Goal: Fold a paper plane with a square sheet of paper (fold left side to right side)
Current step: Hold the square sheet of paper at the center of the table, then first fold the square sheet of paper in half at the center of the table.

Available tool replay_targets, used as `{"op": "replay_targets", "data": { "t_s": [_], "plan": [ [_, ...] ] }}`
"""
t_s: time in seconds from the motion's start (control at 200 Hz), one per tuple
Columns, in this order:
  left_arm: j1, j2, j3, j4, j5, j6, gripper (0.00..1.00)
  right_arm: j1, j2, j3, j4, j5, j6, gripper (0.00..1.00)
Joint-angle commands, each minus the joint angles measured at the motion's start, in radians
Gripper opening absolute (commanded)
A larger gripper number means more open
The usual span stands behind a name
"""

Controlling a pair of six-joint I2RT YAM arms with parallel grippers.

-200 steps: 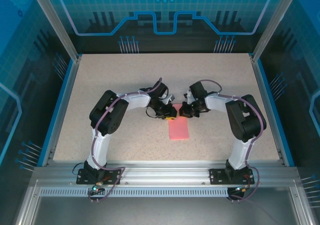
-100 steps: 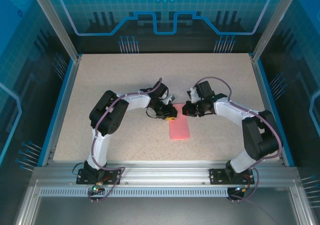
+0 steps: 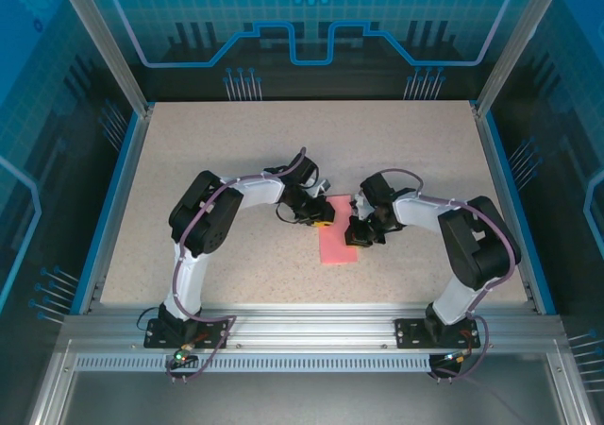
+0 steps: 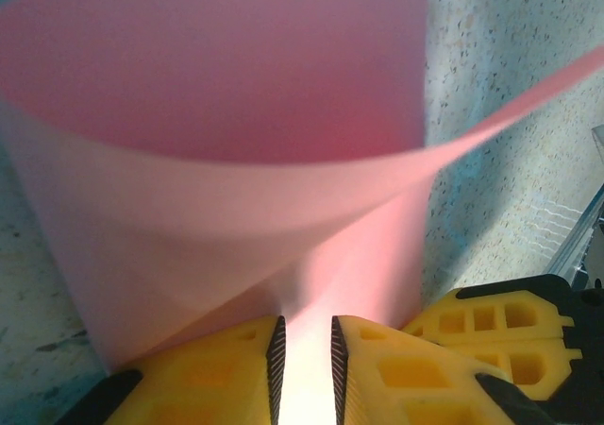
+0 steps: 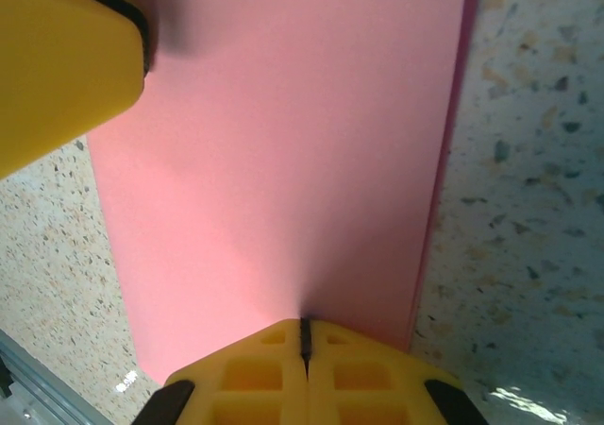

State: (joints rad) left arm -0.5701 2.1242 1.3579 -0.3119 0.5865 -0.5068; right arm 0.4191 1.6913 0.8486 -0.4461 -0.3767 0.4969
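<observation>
The square sheet of paper (image 3: 336, 246) lies folded into a narrow salmon-pink rectangle at the table's middle. In the left wrist view its upper layer (image 4: 236, 94) bows upward in a curl. My left gripper (image 3: 322, 220) sits at the sheet's left edge. Its jaws (image 4: 303, 326) stand slightly apart, tips on the paper and pink showing in the gap. My right gripper (image 3: 357, 235) is shut, its joined tips (image 5: 304, 323) down on the paper (image 5: 283, 161) near the right edge, where two layers show. No paper plane shape has formed.
The speckled tabletop (image 3: 236, 151) has blue rails (image 3: 113, 208) at left and right and an aluminium frame (image 3: 302, 326) at the near edge. The left gripper's yellow finger (image 5: 66, 57) crowds the right wrist view's corner; the right fingers (image 4: 500, 326) sit close beside the left ones.
My right gripper has slid toward the near edge along the paper's right side, still shut, and its elbow swung. The left gripper and the paper stayed put.
</observation>
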Motion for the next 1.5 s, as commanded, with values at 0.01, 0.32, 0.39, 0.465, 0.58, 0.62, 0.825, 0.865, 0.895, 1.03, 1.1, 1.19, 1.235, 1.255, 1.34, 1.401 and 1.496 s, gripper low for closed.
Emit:
{"op": "replay_targets", "data": {
  "t_s": [0.01,0.32,0.39,0.465,0.58,0.62,0.825,0.865,0.895,1.03,1.1,1.19,1.235,1.255,1.34,1.401,1.496],
  "plan": [
    [-0.016,0.022,0.028,-0.058,-0.048,0.000,0.24,0.012,0.048,-0.008,-0.088,0.051,0.005,0.01],
    [0.030,0.040,0.068,-0.044,-0.095,0.037,0.24,0.012,0.054,-0.032,-0.125,0.109,-0.007,0.00],
    [0.041,0.040,0.069,-0.033,-0.097,0.038,0.24,0.010,0.053,-0.035,-0.129,0.114,-0.009,0.00],
    [0.050,0.042,0.075,-0.021,-0.100,0.042,0.24,0.009,0.050,-0.039,-0.134,0.121,-0.008,0.00],
    [0.062,0.048,0.094,-0.016,-0.110,0.046,0.25,0.007,0.047,-0.044,-0.139,0.130,-0.014,0.00],
    [0.064,0.053,0.102,-0.015,-0.112,0.046,0.24,0.006,0.045,-0.047,-0.139,0.131,-0.014,0.00],
    [0.084,0.085,0.146,-0.008,-0.113,0.040,0.25,0.003,0.041,-0.053,-0.146,0.141,-0.018,0.00],
    [0.089,0.090,0.158,-0.007,-0.111,0.038,0.25,0.003,0.041,-0.056,-0.146,0.142,-0.018,0.00],
    [0.092,0.095,0.165,-0.008,-0.110,0.036,0.24,0.003,0.042,-0.057,-0.145,0.142,-0.017,0.00],
    [0.105,0.114,0.202,-0.010,-0.114,0.031,0.25,0.002,0.040,-0.063,-0.145,0.143,-0.016,0.00],
    [0.113,0.125,0.221,-0.009,-0.112,0.024,0.25,0.002,0.038,-0.064,-0.146,0.145,-0.016,0.00],
    [0.119,0.139,0.244,-0.007,-0.107,0.019,0.25,0.002,0.034,-0.067,-0.145,0.147,-0.015,0.00],
    [0.122,0.148,0.257,-0.010,-0.106,0.018,0.25,0.001,0.033,-0.068,-0.146,0.147,-0.014,0.00],
    [0.121,0.151,0.262,-0.010,-0.108,0.018,0.25,0.001,0.034,-0.067,-0.145,0.148,-0.013,0.00],
    [0.123,0.163,0.273,-0.011,-0.111,0.013,0.25,0.000,0.028,-0.073,-0.138,0.143,-0.004,0.00],
    [0.125,0.163,0.272,-0.010,-0.110,0.013,0.25,-0.003,0.023,-0.079,-0.122,0.129,0.007,0.00],
    [0.131,0.138,0.267,-0.010,-0.114,0.021,0.27,-0.004,0.014,-0.091,-0.087,0.092,0.033,0.00]
  ]
}}
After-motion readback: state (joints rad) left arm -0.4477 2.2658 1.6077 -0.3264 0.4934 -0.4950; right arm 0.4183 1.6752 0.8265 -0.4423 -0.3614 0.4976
